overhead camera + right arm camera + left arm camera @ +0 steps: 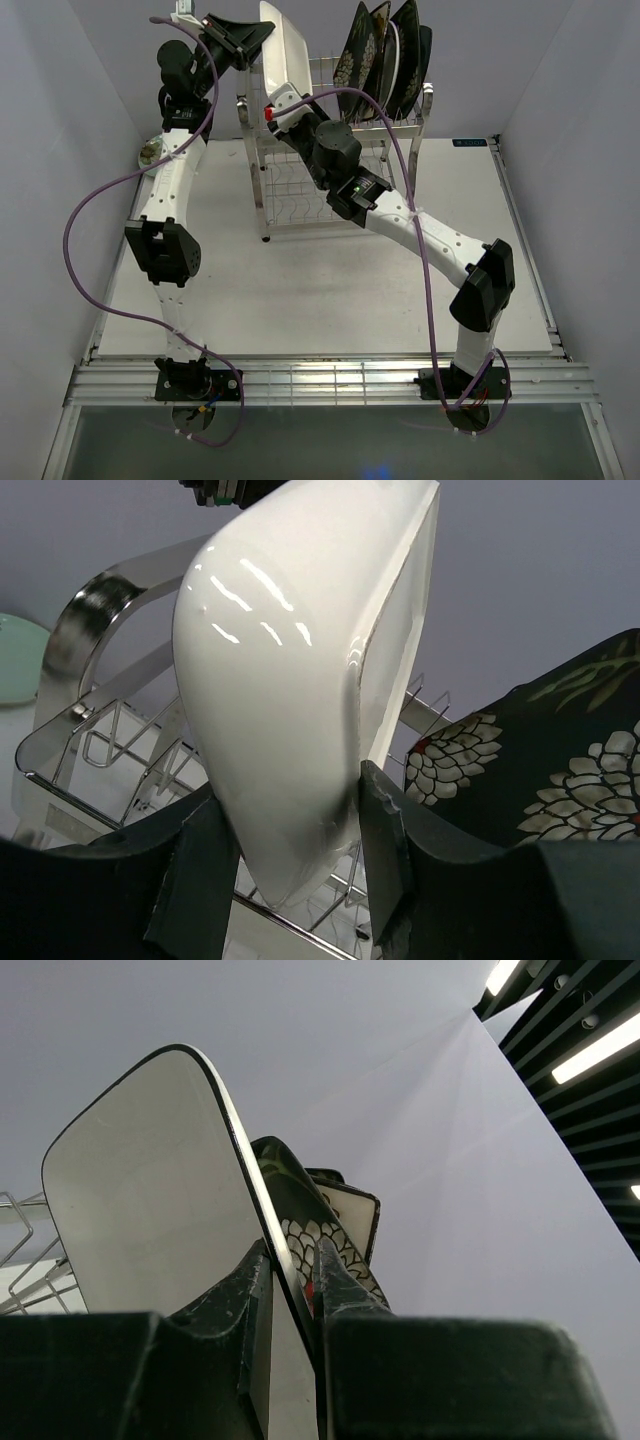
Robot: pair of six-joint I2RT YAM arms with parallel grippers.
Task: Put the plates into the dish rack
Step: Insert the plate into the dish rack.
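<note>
The white rectangular plate (283,48) stands on edge over the left end of the dish rack's (262,190) top tier. My left gripper (245,45) is shut on its upper rim; in the left wrist view the fingers (336,1278) pinch the dark-edged rim of the plate (150,1190). My right gripper (283,106) is shut on the plate's lower end, and the pads (384,840) press both sides of the glossy white plate (290,680). Dark floral plates (362,45) and other plates stand upright in the tier's right half. A pale green plate (150,152) lies on the table at far left.
The rack's steel handle (85,610) and wire slots (130,750) are just below the held plate. A dark floral plate (560,760) stands close to its right. The pale green plate (15,660) shows beyond the rack. Grey walls enclose the table on both sides.
</note>
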